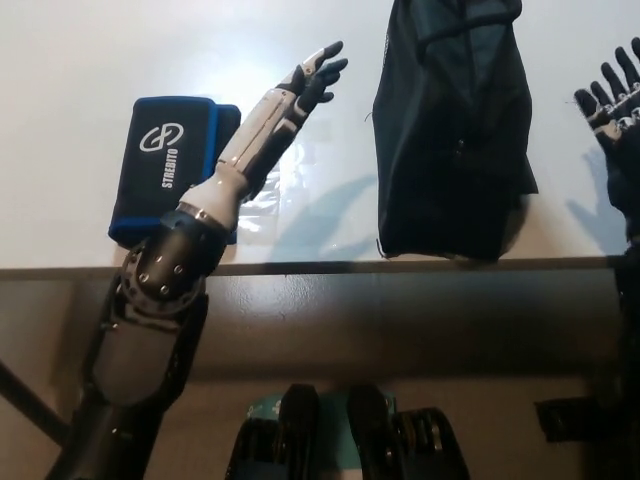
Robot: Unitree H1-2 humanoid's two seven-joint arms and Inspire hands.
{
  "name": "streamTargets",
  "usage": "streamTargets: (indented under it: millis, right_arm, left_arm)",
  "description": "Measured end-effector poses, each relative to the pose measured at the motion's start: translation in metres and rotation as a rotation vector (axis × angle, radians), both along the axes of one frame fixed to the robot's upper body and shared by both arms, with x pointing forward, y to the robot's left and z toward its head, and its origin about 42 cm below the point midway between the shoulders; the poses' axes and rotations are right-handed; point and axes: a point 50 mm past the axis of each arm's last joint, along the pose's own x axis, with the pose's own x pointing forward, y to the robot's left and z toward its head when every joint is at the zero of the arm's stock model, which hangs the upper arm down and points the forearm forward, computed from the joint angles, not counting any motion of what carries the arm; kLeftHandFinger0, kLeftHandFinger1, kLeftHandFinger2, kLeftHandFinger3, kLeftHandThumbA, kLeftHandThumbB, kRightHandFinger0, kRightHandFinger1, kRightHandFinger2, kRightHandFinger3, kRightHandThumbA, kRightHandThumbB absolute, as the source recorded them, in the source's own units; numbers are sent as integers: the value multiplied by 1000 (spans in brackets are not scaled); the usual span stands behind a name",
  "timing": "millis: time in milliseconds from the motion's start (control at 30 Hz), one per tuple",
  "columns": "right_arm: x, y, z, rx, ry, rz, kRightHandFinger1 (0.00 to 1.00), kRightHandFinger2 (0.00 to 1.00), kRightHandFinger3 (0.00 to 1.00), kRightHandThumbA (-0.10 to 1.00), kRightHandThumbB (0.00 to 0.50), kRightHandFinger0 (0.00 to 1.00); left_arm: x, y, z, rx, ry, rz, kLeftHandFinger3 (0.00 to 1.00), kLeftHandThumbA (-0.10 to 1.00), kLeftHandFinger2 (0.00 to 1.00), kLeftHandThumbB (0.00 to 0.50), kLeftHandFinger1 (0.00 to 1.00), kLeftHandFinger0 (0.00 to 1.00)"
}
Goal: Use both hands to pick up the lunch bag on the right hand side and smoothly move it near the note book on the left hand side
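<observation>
The dark lunch bag (452, 130) lies on the white table (80, 60), right of centre, reaching from the top edge down to near the table's front edge. A blue and black notebook (165, 160) with white lettering lies at the left. My white left hand (285, 100) is stretched over the table between the notebook and the bag, fingers apart, holding nothing, a short way left of the bag. My black right hand (615, 105) is raised at the right edge, fingers spread, a little right of the bag and apart from it.
A clear plastic sheet (290, 185) lies flat between the notebook and the bag, partly under my left arm. The table's front edge (320, 268) runs across the middle of the picture, with a dark shelf below.
</observation>
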Motion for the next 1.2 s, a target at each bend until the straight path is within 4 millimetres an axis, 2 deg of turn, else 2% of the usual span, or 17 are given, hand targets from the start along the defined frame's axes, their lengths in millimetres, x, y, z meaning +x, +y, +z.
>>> streamTargets:
  millis: [133,233,333,500,667,700,900,1000,1100,1200]
  right_arm:
    - [15,7,-3,90,36,31,1000,1000,1000,1000,372,1000]
    - [23,13,-5,155,58,56,1000,1000,1000,1000,389,1000]
    - [31,17,-8,202,78,85,1000,1000,1000,1000,362,1000]
    - [39,26,-21,257,128,132,1000,1000,1000,1000,360,1000]
    - [43,41,-32,292,170,170,1000,1000,1000,1000,333,1000]
    - [44,44,-33,298,175,180,1000,1000,1000,1000,335,1000]
    - [48,61,-31,317,170,219,1000,1000,1000,1000,324,1000]
    - [48,70,-32,326,172,234,1000,1000,1000,1000,316,1000]
    - [49,81,-35,337,180,251,1000,1000,1000,1000,317,1000]
    - [49,97,-37,351,187,279,1000,1000,1000,1000,321,1000]
  left_arm:
    - [20,-5,-3,19,56,10,1000,1000,1000,252,1000,1000]
    - [31,-8,-6,29,93,15,1000,1000,1000,281,1000,1000]
    - [40,-12,-10,39,129,21,1000,1000,1000,304,1000,1000]
    - [52,-21,-18,55,189,33,1000,1000,1000,356,1000,1000]
    - [60,-30,-28,59,249,38,1000,1000,1000,365,1000,1000]
    - [62,-31,-31,58,264,40,1000,1000,1000,380,1000,1000]
    - [67,-33,-44,53,317,48,1000,1000,1000,351,1000,1000]
    - [66,-36,-44,49,312,46,1000,1000,1000,374,1000,1000]
    - [66,-37,-44,44,304,43,1000,1000,1000,357,1000,1000]
    - [66,-37,-44,43,299,42,1000,1000,1000,382,1000,1000]
